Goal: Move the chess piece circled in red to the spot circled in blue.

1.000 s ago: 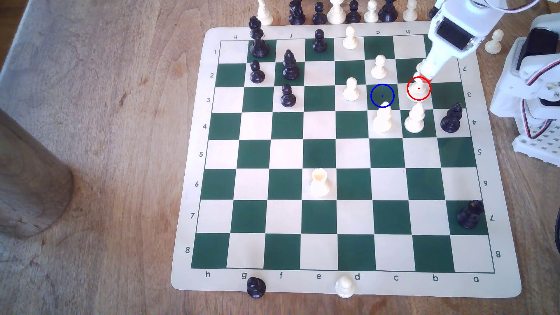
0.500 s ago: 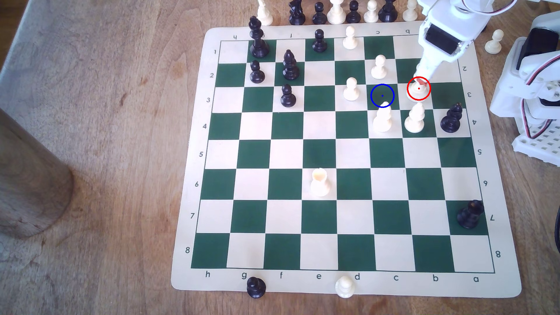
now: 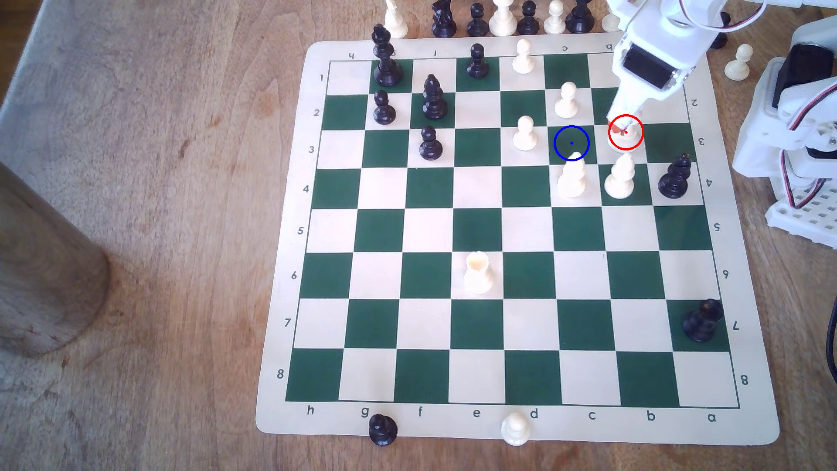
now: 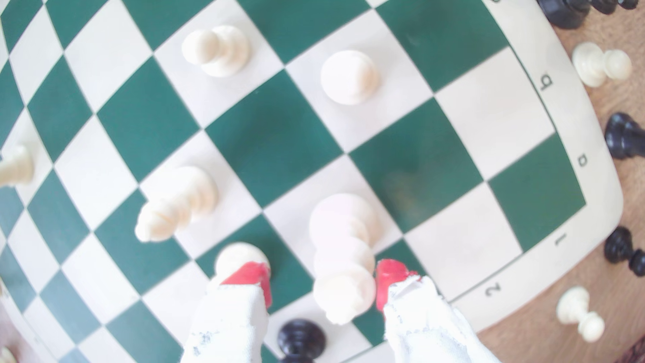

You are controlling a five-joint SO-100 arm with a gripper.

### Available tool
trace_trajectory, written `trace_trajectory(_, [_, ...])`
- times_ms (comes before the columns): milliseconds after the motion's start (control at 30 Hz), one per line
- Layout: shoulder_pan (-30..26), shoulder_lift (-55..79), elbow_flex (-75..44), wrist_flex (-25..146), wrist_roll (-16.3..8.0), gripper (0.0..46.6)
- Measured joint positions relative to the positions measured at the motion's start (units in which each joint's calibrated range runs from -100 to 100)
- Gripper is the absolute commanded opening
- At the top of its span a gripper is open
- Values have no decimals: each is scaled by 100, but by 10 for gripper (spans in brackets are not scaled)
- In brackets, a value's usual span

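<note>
**Gripper astride the tall cream piece**

Gripper jaws stand apart, one red-tipped finger touching or just beside the head of the tall cream piece, the other finger clear of it with a gap between. Nothing is clamped. In the exterior view the gripper comes down from the upper right over the cream piece, which stands on a cream square inside the red ring, in row 3 near the board's right edge. The blue-ringed spot is the dark green square just to the exterior view's left of it, and is bare. A cream bishop stands on the square just below the blue ring, its tip reaching the ring; another cream bishop stands below the red ring. The chessboard lies on the wooden bench.
</note>
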Motion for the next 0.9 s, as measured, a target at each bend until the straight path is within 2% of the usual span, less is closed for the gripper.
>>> trace_trajectory(267, [-74, 34, 0, -48, -39, 136])
trace_trajectory(333, [-74, 34, 0, -72, -39, 98])
trace_trajectory(367, [-74, 34, 0, -80, -39, 46])
trace_trajectory(433, [-74, 34, 0, -80, -39, 2])
trace_trajectory(900, [-74, 34, 0, -80, -49, 2])
